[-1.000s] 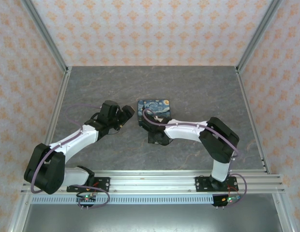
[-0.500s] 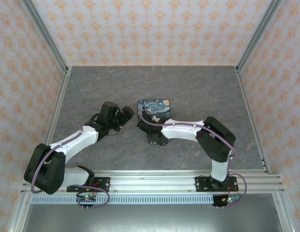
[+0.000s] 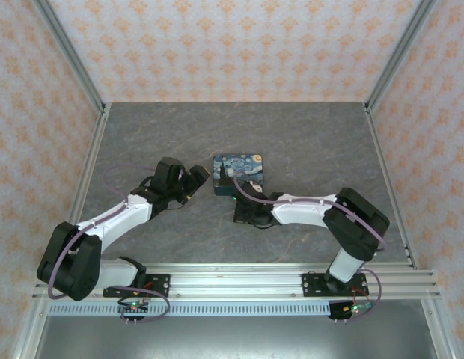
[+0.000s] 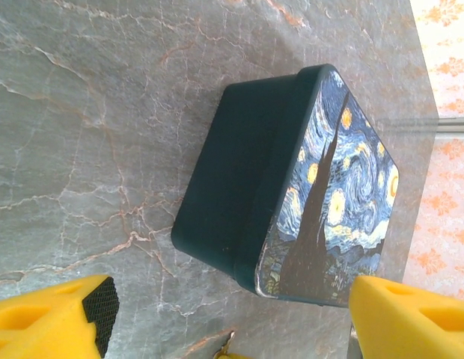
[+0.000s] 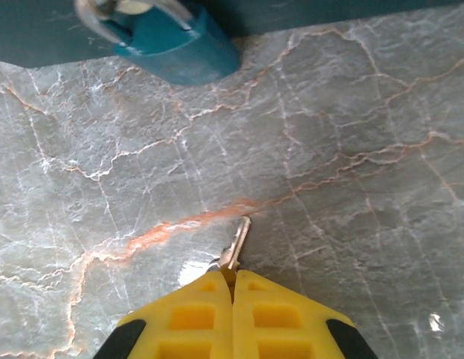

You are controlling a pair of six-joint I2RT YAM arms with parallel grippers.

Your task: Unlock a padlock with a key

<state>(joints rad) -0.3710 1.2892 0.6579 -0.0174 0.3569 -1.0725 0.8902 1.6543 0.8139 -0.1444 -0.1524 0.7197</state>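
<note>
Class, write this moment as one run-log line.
right gripper: shut on key | padlock: beside box, ahead of key | left gripper: open, near box

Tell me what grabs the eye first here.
A rectangular dark-teal box with a starry-night painted lid sits mid-table, before the open left pincer. A small teal-blue padlock with a silver shackle lies by its wall, and the shut right pincer pinches a slim silver key nearby.

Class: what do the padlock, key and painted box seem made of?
The padlock: teal painted or coated body, shiny metal shackle. The key: pale bare metal, glinting. The painted box: matte dark sides, smooth printed lid; tin or plastic, unclear.
</note>
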